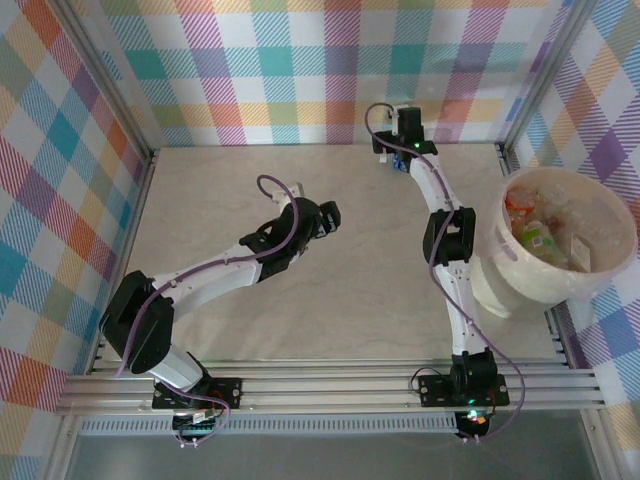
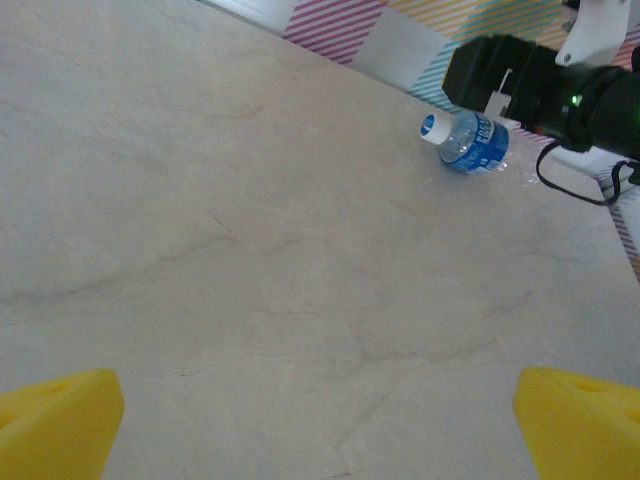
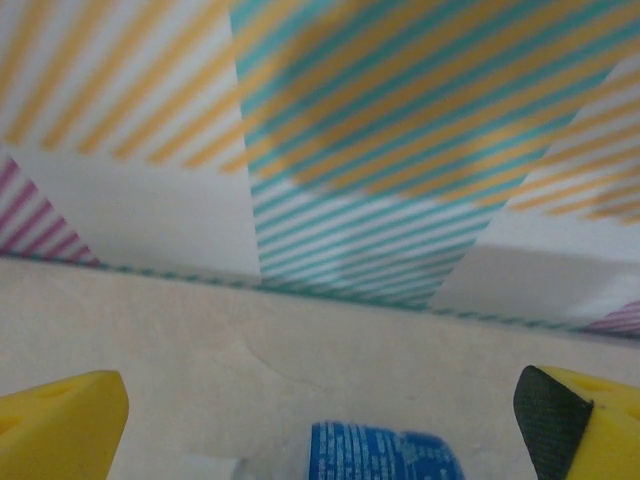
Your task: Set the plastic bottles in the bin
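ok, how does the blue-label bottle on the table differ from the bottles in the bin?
Place: the blue-label bottle lies on its side at the far edge of the table, with the open right gripper over it. The bottles in the bin sit piled inside the bin.
Number: one alone against a heap.
Colour: blue label and white cap against orange, green and white patches.
Both look like clear plastic.

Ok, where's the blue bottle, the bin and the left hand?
blue bottle (image 2: pixel 476 143), left wrist view, its label.
bin (image 1: pixel 520 287), top external view, its outer wall.
left hand (image 2: pixel 320 425), left wrist view, between fingertips.
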{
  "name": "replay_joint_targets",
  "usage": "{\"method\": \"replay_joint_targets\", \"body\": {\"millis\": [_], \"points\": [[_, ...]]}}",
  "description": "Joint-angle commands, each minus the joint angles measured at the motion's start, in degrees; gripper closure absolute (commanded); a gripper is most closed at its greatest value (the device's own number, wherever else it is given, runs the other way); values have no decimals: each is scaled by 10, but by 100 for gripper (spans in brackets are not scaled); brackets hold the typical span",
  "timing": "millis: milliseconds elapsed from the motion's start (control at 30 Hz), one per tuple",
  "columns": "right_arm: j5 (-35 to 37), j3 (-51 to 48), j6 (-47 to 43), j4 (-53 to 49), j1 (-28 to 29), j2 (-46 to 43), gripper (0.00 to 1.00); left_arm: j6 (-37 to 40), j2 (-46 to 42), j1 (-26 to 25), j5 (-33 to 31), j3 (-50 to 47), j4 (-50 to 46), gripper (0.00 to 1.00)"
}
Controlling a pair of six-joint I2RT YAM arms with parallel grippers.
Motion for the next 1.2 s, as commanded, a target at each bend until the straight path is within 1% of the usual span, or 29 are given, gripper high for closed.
{"method": "replay_joint_targets", "body": {"millis": [0, 67, 133, 200, 367, 467, 533, 600, 667, 733, 800, 933, 1067, 1100, 1167], "points": [[-64, 7, -9, -67, -13, -8, 0, 15, -15, 11, -20, -10, -7, 0], [-91, -3, -9, -94, -16, -17, 0, 19, -9, 14, -16, -7, -7, 0], [-98, -8, -9, -124, -14, -29, 0, 21, -4, 15, -11, -3, -5, 0], [-112, -42, -21, -136, -11, -59, 0, 23, 2, 16, -5, 0, -1, 0], [-95, -216, -68, -86, 0, -180, 0, 21, 9, 16, 6, -1, 8, 0], [-101, -261, -71, -99, 0, -227, 0, 21, 11, 15, 11, 0, 10, 0], [-107, -295, -80, -88, 0, -257, 0, 21, 9, 15, 12, 0, 11, 0], [-108, -323, -106, -72, 0, -276, 0, 22, 8, 16, 12, 0, 12, 0], [-101, -337, -153, -65, 0, -281, 0, 23, 7, 15, 13, 0, 11, 0], [-97, -335, -196, -64, -3, -271, 0, 23, 6, 15, 11, -1, 10, 0], [-101, -310, -243, -79, -6, -247, 0, 23, 5, 15, 9, -3, 8, 0], [-95, -228, -278, -105, -10, -177, 1, 24, 6, 16, 4, -3, 3, 0], [-108, -97, -309, -193, -12, -87, 0, 27, 10, 17, -2, 0, -5, 0], [-110, -74, -317, -215, -14, -72, 0, 26, 9, 16, -7, 0, -6, 0], [-120, -70, -336, -241, -16, -66, 0, 25, 6, 16, -15, -4, -6, 0]]}}
